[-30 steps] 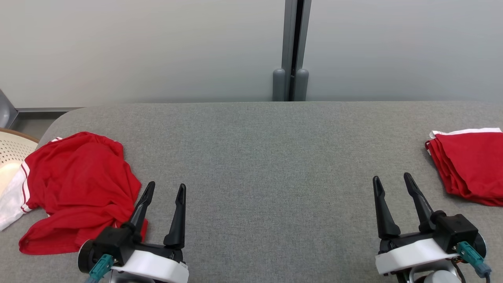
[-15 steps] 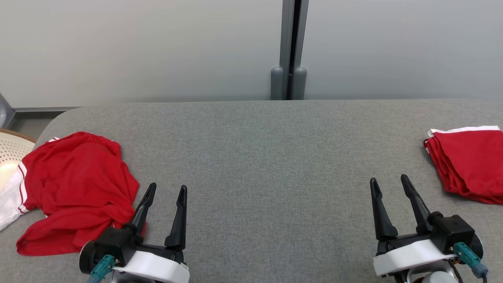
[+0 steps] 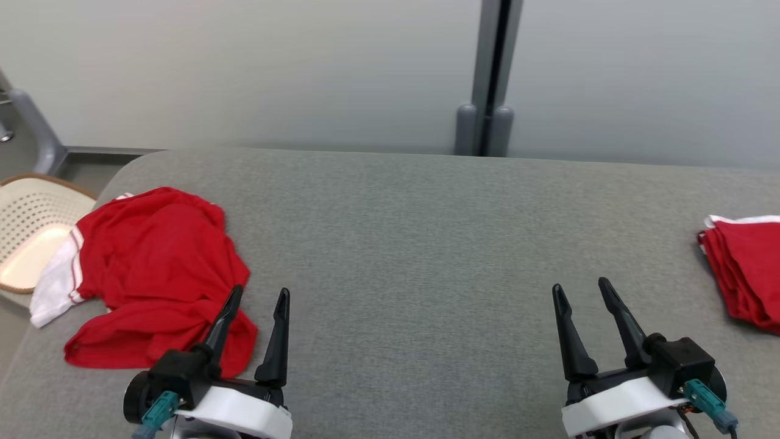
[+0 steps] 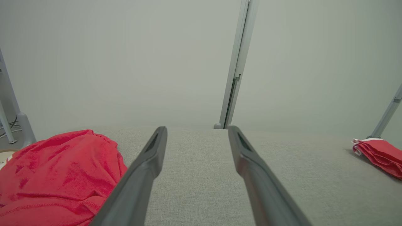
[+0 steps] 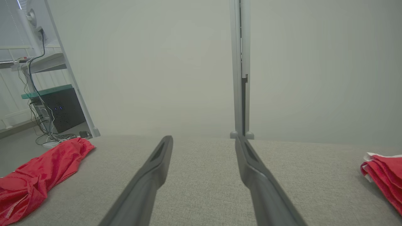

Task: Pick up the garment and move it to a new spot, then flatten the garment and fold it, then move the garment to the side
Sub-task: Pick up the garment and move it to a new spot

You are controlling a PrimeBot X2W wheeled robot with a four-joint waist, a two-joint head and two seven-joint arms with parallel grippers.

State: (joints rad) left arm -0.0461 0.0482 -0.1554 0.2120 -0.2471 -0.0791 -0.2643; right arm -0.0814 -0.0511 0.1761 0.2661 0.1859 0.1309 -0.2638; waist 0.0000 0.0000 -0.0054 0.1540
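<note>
The crumpled garment [image 3: 158, 268], at nine o'clock on the table [image 3: 414, 231], is bright red, with a white sleeve that has thin red stripes. The folded garment [image 3: 746, 268], at three o'clock, is the same red with a white edge. The table is plain grey, finely woven. The basket [image 3: 24, 210], beyond nine o'clock, is cream with small holes and a brown rim.
</note>
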